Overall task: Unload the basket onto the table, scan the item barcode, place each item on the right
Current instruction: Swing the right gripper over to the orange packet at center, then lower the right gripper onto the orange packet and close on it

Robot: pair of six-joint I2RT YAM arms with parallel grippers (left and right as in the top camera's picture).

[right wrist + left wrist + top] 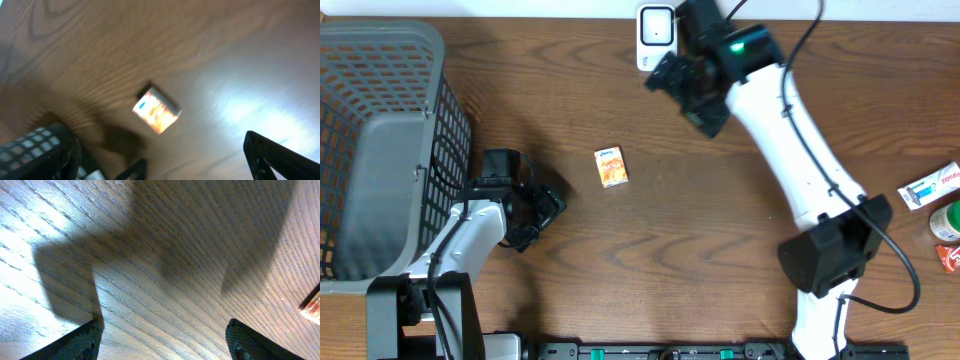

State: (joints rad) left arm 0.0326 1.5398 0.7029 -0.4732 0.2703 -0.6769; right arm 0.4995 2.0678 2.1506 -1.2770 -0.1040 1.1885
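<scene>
Item: small orange-and-white cardboard carton (pixel 611 166); it lies flat on the brown wood-grain worktop (pixel 720 220), left of centre, touching neither arm.

Left hand (pixel 545 208): released, its black textured fingertips (pixel 82 341) spread wide apart with only bare worktop between them; it sits low, to the left of the carton and slightly nearer the robot, just beside the grey plastic mesh basket (pixel 380 150) at the left edge.

Right hand (pixel 682 85): released, jaws wide apart and nothing between them; it hangs near the far edge, close to the white rectangular scanner unit (pixel 657 35); whether it touches the unit cannot be told. The right wrist view shows the carton (pixel 156 111) alone on the worktop, well clear of the black fingertips (pixel 40 150).

At the right edge lie a blue-and-white box (pixel 930 187) and a red packet (pixel 948 258), well apart from the carton.
</scene>
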